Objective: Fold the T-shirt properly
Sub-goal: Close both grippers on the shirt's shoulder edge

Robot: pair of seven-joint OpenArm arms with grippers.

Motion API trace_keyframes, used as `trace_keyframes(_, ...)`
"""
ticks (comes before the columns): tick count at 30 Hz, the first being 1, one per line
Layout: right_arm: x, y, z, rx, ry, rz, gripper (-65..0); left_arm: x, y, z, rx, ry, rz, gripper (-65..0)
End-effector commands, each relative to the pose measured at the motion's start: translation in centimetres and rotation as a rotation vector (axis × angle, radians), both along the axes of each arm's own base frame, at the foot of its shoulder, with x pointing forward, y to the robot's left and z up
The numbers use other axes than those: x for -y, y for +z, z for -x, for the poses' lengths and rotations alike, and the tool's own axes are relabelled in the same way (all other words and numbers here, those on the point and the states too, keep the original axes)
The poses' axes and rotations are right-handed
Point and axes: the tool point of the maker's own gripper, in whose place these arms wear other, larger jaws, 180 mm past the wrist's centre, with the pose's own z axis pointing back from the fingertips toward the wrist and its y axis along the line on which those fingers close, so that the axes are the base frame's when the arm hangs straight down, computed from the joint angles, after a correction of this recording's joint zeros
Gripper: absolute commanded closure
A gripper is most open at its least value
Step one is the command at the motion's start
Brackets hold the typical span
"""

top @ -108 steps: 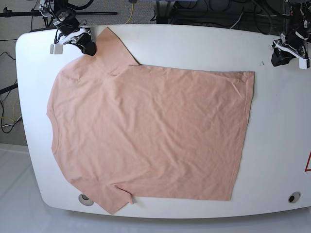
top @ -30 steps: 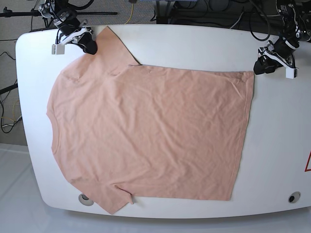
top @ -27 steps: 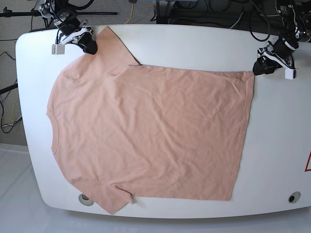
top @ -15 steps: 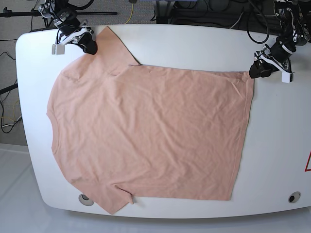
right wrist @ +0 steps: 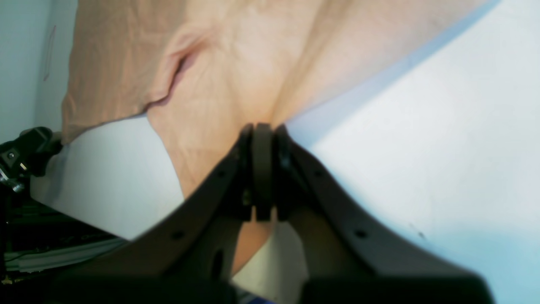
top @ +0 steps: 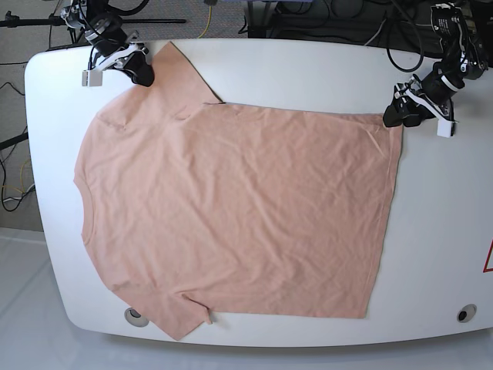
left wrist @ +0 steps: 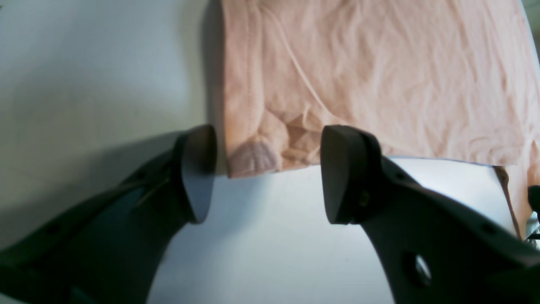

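Shirt (top: 231, 208) lies flat across tabletop (top: 308, 69), hem toward its right edge. R gripper (right wrist: 261, 169): jaws pressed together, pinching sleeve at far left corner. L gripper (left wrist: 261, 169): jaws spread round far hem corner. Risk: closing too shallow grabs one layer only, or corner slips out, giving a skewed fold.

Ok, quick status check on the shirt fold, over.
Right gripper shut on T-shirt sleeve edge. Left gripper open, straddling the hem corner, no grip yet. Shirt flat on table. Nothing in the way.
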Motion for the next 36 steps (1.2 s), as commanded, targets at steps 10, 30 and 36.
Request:
trace_keyframes(10, 0.6, 0.1, 0.1, -0.008, -0.004, 0.019, 0.0, 0.7, -1.4, 1.4, -0.083, -0.055, -0.034, -30.0)
trace_keyframes(30, 0.5, 0.3, -0.4, 0.007, -0.003, 0.022, 0.0, 1.3, -1.3, 0.6, -0.057, -0.042, -0.032, -2.6)
trace_keyframes(36, 0.5, 0.4, -0.4, 0.010, -0.006, 0.022, 0.0, 0.8, -1.0, 0.5, -0.048, -0.026, -0.033, 0.0)
